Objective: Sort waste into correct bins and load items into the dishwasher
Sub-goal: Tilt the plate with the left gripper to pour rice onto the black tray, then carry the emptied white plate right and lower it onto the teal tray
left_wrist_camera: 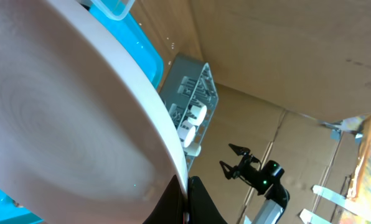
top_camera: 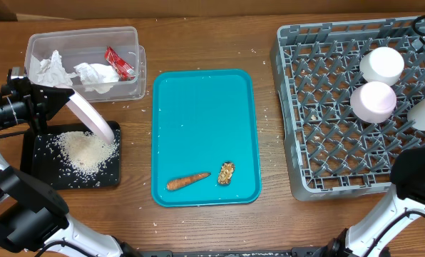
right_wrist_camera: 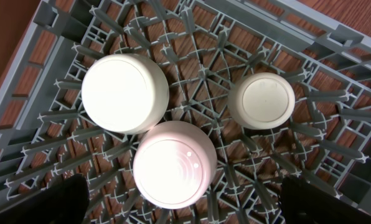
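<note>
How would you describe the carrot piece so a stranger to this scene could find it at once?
Find the teal tray in the middle of the table, left of the grey rack. Near its edge closest to the robot lies the carrot piece. It is long, thin and orange; the food lump beside it is short, brown and knobbly.

Light: bright, even, overhead; soft shadows. Glare: upturned round white bowls [right_wrist_camera: 124,93] blown out on grey plastic lattice rack [right_wrist_camera: 192,37]. Blur: large round white plate [left_wrist_camera: 61,124], near lens.
</note>
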You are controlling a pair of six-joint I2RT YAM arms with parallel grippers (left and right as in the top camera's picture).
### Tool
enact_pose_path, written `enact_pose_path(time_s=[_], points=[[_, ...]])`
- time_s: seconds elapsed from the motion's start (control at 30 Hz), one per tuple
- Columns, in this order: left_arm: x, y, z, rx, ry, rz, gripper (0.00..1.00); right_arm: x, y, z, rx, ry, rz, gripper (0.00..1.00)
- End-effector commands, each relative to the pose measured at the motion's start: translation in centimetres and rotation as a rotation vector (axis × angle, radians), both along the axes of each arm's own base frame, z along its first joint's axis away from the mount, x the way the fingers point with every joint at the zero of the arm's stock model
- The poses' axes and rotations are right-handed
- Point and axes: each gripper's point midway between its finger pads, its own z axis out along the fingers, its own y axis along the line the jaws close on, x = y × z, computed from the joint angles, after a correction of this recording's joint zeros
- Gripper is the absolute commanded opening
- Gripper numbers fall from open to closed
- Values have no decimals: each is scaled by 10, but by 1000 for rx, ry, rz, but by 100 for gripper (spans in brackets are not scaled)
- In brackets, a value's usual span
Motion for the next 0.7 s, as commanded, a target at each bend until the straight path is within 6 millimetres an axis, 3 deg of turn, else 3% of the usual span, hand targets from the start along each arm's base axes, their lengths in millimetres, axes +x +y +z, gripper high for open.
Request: enact_pose_path(time_s=[0.0,0.27,0.43,0.53,0.67], points=[[-8,-3,2,52,8,-12,4,1,0,7,-6,-23,-6,100],[-23,-15,-24,249,124,-128,4,1,0,7,-6,-23,-6,100],[-27,-28,-49,408,288,-189,4,1,0,7,-6,-23,-6,100],[-24,-41,-64,548,385,-228,4,1,0,7,-6,-23,-6,100],[-9,-78,-70,648,352,-315,4,1,0,7,-6,-23,-6,100]])
